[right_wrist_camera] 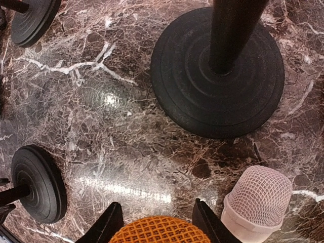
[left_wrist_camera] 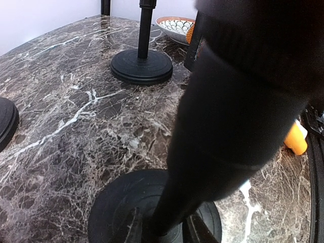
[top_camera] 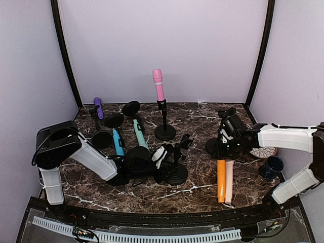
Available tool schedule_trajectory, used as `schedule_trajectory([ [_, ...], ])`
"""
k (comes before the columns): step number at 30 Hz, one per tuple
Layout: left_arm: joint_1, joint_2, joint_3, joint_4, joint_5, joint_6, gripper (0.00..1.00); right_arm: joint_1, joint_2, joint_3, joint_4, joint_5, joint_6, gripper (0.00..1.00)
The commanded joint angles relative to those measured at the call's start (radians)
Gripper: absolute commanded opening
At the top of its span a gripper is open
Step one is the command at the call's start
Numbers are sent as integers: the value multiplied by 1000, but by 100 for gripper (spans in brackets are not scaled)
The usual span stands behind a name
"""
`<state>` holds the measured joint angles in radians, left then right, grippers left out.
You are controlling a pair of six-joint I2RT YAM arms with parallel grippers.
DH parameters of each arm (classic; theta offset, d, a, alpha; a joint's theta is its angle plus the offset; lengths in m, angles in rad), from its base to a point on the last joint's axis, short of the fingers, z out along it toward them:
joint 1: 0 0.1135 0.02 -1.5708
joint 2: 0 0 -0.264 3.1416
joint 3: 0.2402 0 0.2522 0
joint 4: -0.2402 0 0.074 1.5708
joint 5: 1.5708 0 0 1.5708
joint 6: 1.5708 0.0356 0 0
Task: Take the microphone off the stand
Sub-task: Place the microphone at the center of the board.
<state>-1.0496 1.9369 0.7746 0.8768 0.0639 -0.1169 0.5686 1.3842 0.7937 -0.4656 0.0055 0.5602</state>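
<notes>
A pink microphone [top_camera: 158,83] stands upright in its black stand [top_camera: 165,132] at the middle back. My left gripper [top_camera: 169,161] is low at a nearer black stand [top_camera: 176,174]. In the left wrist view its jaws [left_wrist_camera: 162,230] are open on either side of this stand's pole, just above the base [left_wrist_camera: 116,207]. My right gripper [top_camera: 223,149] is closed around an orange microphone. The mesh head lies between its fingers; that microphone is held up off the table [top_camera: 221,187].
A pale microphone [top_camera: 230,183] lies beside the orange one. Purple [top_camera: 97,108], blue [top_camera: 117,143] and teal [top_camera: 140,134] microphones with stands crowd the left. An empty stand base [right_wrist_camera: 217,76] sits before the right gripper. A patterned bowl [top_camera: 264,151] and dark cup [top_camera: 272,167] are at right.
</notes>
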Motion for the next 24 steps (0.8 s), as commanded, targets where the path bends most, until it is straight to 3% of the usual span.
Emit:
schedule_trajectory([
  [1, -1, 22, 36, 43, -16, 1, 25, 1, -3, -25, 88, 62, 43, 49],
  [7, -1, 89, 101, 41, -51, 15, 10, 2, -10, -38, 109, 100, 61, 52],
  [24, 21, 350, 483, -111, -238, 11, 2, 1, -82, -69, 145, 120, 95, 60],
])
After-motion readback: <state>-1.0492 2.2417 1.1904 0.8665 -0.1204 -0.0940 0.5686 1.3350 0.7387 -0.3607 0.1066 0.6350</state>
